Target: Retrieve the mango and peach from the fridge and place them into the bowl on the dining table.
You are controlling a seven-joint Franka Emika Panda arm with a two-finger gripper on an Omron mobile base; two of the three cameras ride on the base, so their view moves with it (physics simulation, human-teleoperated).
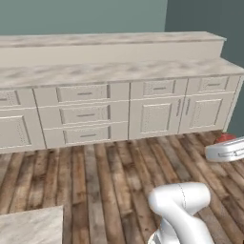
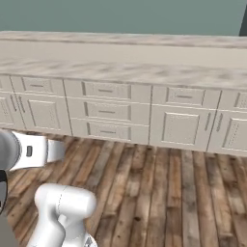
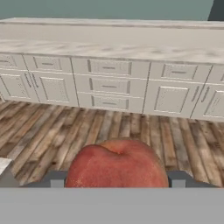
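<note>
Holds the round, pinkish-red peach [image 3: 117, 162] in the claw [image 3: 117, 180], one fingertip on either side, above a plank wood floor [image 3: 57, 131]. Faces white panelled cabinets [image 3: 109, 85] under a pale marbled stone worktop [image 3: 131, 50].

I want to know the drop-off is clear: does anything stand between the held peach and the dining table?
Nothing visible does. The gripper holds the peach over bare wood floor; a corner of the dining table shows at lower left, the bowl unseen.

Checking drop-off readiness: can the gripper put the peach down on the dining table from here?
Probably not yet. The gripper holds the peach facing the cabinets; a dining table corner sits low on the arm's left.
</note>
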